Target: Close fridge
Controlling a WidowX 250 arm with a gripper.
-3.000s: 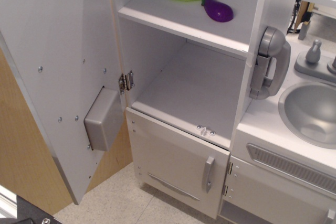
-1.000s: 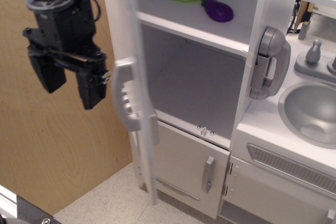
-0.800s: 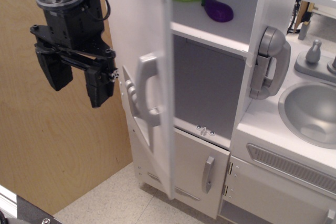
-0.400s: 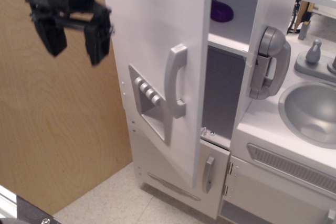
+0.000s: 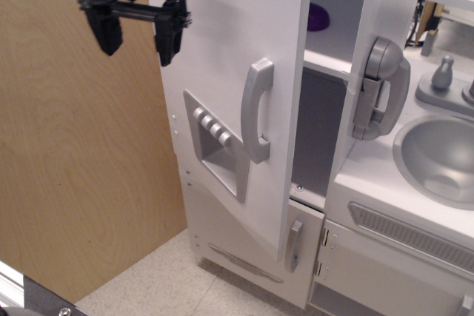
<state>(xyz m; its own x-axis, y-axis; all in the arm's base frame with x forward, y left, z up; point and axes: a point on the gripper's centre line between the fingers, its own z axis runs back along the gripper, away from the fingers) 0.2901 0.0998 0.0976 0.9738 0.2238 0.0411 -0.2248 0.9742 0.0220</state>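
Observation:
The fridge (image 5: 222, 49) is a tall white toy cabinet. Its large door has a grey vertical handle (image 5: 255, 120) and a grey four-button dispenser recess (image 5: 216, 146). The door stands slightly ajar, with a narrow gap at its right edge showing the shelf and part of a purple eggplant (image 5: 318, 16). My black gripper (image 5: 137, 35) is open and empty at the upper left. It hangs in front of the door's left edge, and I cannot tell whether it touches it.
A shorter white door with a small grey handle (image 5: 294, 245) sits below the fridge door. A grey toy phone handset (image 5: 381, 86) hangs to the right, beside a grey sink (image 5: 437, 157) and faucet. A wooden panel (image 5: 81, 183) fills the left.
The fridge door has swung from wide open to nearly shut. My gripper came into view at the left, then rose and moved right toward the door's upper left.

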